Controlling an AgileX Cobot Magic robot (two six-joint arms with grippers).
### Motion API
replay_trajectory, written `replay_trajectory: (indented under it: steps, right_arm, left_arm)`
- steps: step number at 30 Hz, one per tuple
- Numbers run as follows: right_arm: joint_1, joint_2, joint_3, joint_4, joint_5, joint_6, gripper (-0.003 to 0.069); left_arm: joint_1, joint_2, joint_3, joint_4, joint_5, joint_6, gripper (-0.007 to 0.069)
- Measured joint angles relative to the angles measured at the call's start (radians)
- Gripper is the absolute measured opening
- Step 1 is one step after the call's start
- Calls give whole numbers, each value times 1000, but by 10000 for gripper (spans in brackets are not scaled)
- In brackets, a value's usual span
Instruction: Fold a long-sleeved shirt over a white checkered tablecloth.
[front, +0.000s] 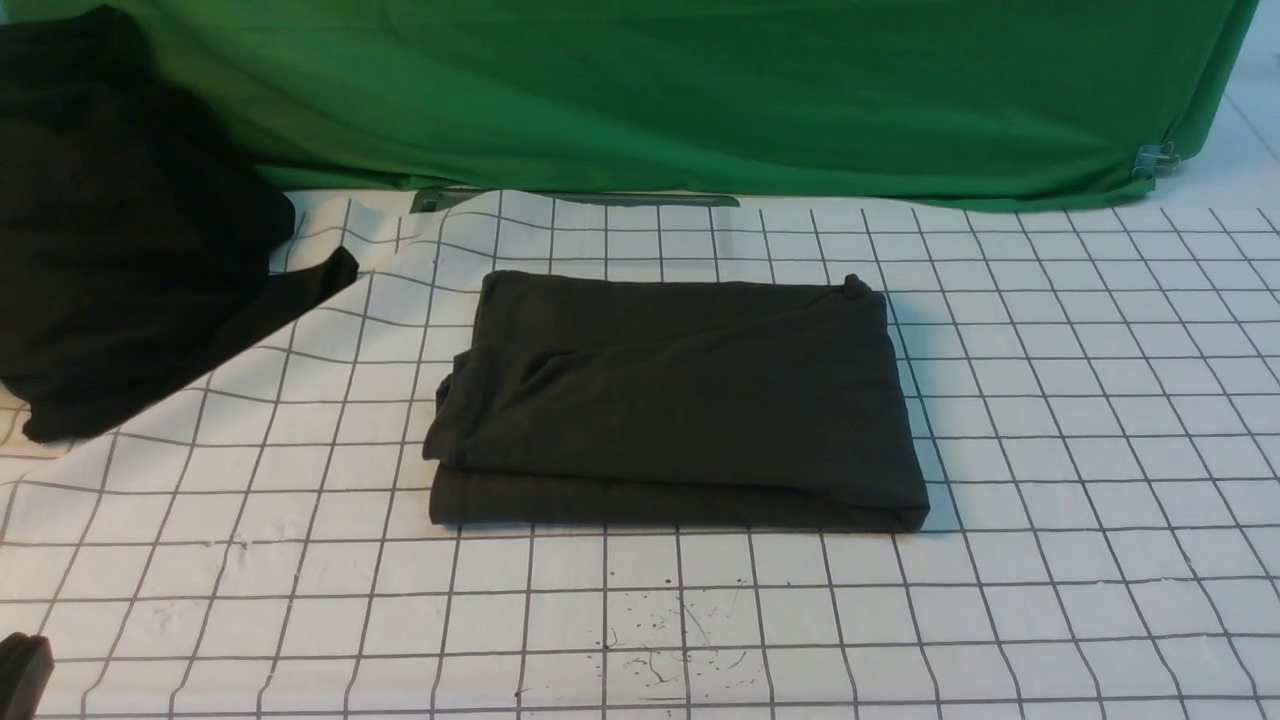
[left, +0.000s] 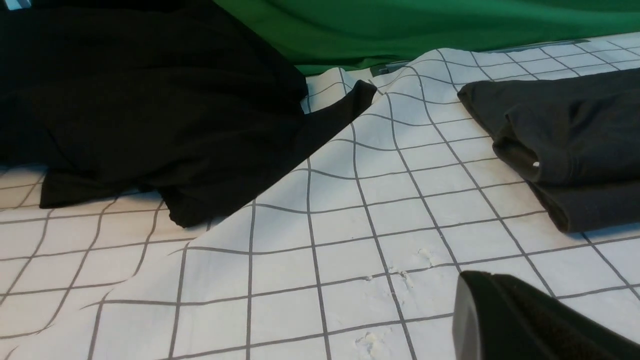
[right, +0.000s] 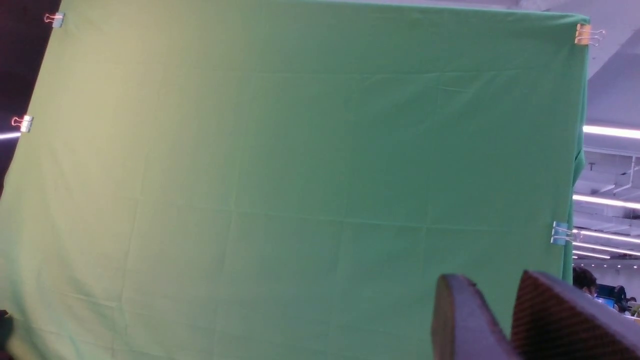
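The long-sleeved shirt (front: 680, 400) lies folded into a flat dark charcoal rectangle in the middle of the white checkered tablecloth (front: 1050, 450). Its print is hidden. The left wrist view shows the shirt's folded end (left: 575, 135) lying on the tablecloth (left: 350, 250). My left gripper (left: 475, 280) hovers low over bare cloth, apart from the shirt, its fingers pressed together and empty. Only a dark corner of it (front: 22, 668) shows in the front view, at the bottom left. My right gripper (right: 492, 282) points at the green cloth with a narrow gap between its tips, holding nothing. The front view does not show it.
A blacker heap of cloth (front: 110, 230) with no print sits at the far left, one flap reaching onto the rumpled tablecloth. The plain green cloth (front: 700, 90) hangs along the back, held by clips (front: 1155, 158). Small dark specks (front: 660, 640) mark the near cloth.
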Motion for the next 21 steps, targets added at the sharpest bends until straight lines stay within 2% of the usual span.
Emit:
replay_trajectory:
  steps: [11,13,17,21]
  right_arm:
    - [0,0,0,0,5,-7,188]
    - [0,0,0,0,27,-14,191]
    - [0,0,2,0,173,-50,205]
    - [0,3,31,-1,227,-52,213]
  left_arm:
    - [0,0,0,7,-1,0,3]
    - [0,0,0,7,-1,0,3]
    - [0,0,0,9,-1,0,3]
    - [0,0,0,9,-1,0,3]
